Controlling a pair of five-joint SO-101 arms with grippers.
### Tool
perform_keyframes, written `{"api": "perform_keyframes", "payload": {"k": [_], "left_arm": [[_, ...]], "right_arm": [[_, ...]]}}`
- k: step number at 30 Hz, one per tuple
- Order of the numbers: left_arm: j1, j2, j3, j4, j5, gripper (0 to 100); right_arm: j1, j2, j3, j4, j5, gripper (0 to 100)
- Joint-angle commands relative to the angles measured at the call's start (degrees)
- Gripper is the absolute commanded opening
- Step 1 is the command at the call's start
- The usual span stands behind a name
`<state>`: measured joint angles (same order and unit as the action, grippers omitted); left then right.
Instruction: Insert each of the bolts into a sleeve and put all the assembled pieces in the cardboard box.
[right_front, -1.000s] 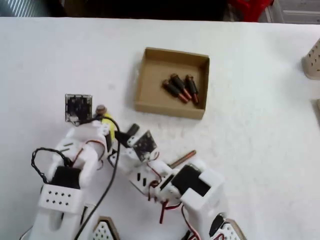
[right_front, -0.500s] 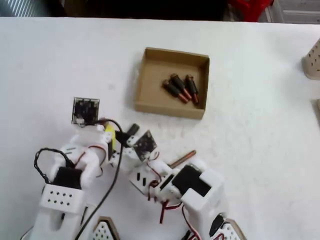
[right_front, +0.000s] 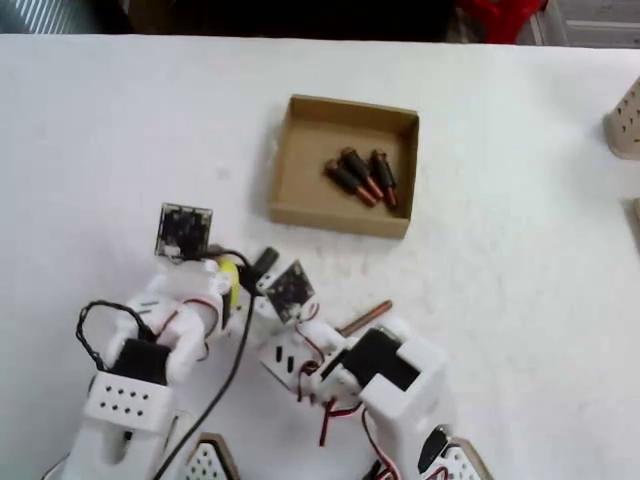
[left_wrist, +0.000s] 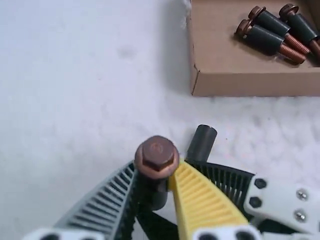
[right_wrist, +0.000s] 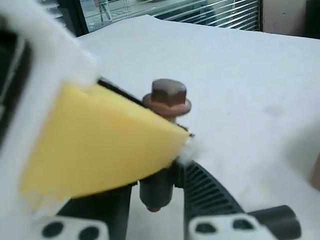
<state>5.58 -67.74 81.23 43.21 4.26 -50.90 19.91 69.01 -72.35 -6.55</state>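
I've got the left claw clamped on the copper hex-head bolt, head up, gripped just under the head. My right claw is pinched narrow on the dark cylindrical sleeve round its shank. At 3 o'clock of them a loose copper bolt lies flat on the white tabletop. Farther out at 1 o'clock is the open brown cardboard box, with three sleeved bolts inside.

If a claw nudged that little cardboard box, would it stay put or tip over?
The cardboard box looks thin-walled and light, so it would probably slide on the table. Low and wide, it seems unlikely to tip. The three round bolt-and-sleeve pieces inside might roll about.
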Motion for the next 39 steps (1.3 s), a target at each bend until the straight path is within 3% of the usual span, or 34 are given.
{"api": "perform_keyframes", "payload": {"k": [1,5,10,19,29,32,35,39], "left_arm": [[1.71,0.40,1.41,1.41,0.35,32],[1.27,0.40,1.23,0.97,6.07,46],[-3.12,0.40,-2.37,-2.11,10.81,45],[-5.23,0.40,-10.11,-4.13,18.29,35],[-6.55,0.40,-21.45,4.31,21.36,26],[-10.77,0.75,-21.45,3.69,21.36,18],[-13.93,0.75,-20.04,2.55,21.36,3],[-15.34,0.84,-16.62,2.20,21.10,4]], "right_arm": [[1.54,-3.38,-0.97,-0.31,-0.53,1.5],[1.54,-3.38,-0.97,-0.31,-0.53,1.5],[1.54,-3.38,-0.97,-0.31,-0.53,1.5],[1.54,-3.38,-0.97,-0.31,-0.53,1.5],[1.54,-3.38,-0.97,-0.31,-0.53,1.5],[1.54,-3.38,-0.97,-0.31,-0.53,1.5],[1.54,-3.56,-0.97,0.75,-0.53,1.5],[1.54,-3.91,-0.97,2.33,-0.53,1.5]]}}
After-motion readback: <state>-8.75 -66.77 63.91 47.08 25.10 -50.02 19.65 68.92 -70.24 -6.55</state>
